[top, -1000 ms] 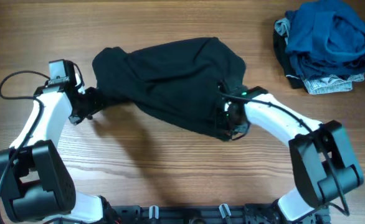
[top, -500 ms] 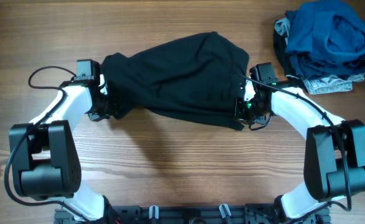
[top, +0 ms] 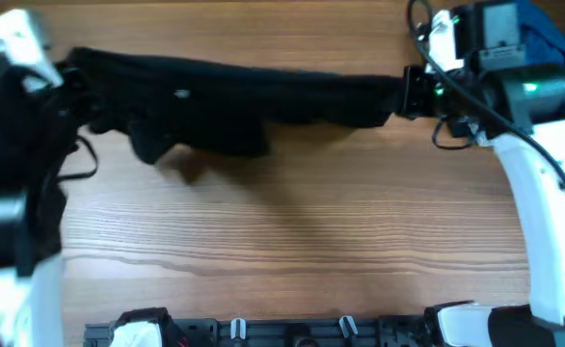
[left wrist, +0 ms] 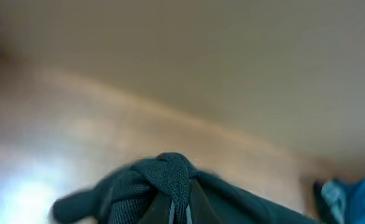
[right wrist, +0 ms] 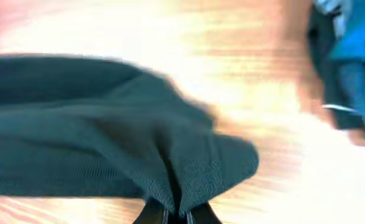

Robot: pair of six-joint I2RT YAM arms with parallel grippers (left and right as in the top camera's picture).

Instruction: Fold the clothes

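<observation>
the right gripper [top: 408,93], upper right overhead, and left gripper [top: 68,69], upper left, each clamp an end of the thin black soft t-shirt [top: 244,82], stretched across the frame's top. both wrist views: cloth bunched at bottom centre. this looks like the spreading step; next, lay it flat on the wooden table [top: 292,231].

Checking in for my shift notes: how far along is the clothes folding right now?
Done: nothing folded shows yet. In hand: the black T-shirt is stretched into a long band between the left fingers and right fingers, both shut on its ends, above the table. Left: laying it flat, every fold, then the blue garment waiting at the right.
</observation>
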